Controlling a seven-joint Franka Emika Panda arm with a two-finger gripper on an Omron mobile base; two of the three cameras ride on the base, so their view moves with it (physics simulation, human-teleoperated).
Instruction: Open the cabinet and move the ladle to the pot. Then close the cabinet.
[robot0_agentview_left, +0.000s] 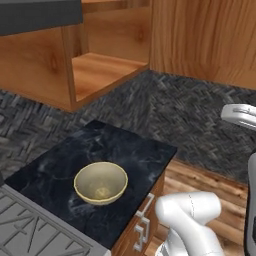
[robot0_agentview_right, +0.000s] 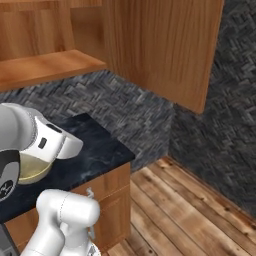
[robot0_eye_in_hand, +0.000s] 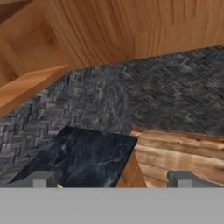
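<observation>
Hanging on the wall at the 10 to 12 o'clock part of the left base view, the warm-brown wooden wall cabinet (robot0_agentview_left: 107, 70) stands open: its bare wood floor and inner walls show, and its large flat door (robot0_agentview_right: 165, 50) swings out toward the room, its long axis vertical, its free edge at about 2 o'clock in the right base view. I count one open cabinet and one door; its handle cannot be made out. No ladle or pot can be made out on the shelf or below it.

Below the cabinet lies one dark marbled stone surface (robot0_agentview_left: 125, 150), its near corner pointing to 4 o'clock, with bare room along that edge. A grey herringbone-tiled wall (robot0_agentview_left: 190, 115) runs behind it, and wooden floor planks (robot0_agentview_right: 190, 210) lie open at 5 o'clock. A grey grated stove (robot0_agentview_left: 30, 230) sits at 7 o'clock.

One yellowish-beige rounded bowl (robot0_agentview_left: 100, 182) stands upright on the surface, mouth up, well apart from the edges.

In the hand view, the pincer (robot0_eye_in_hand: 113, 180) hangs in front of the surface with its two grey fingertips (robot0_eye_in_hand: 41, 179) spread wide, nothing between them.
</observation>
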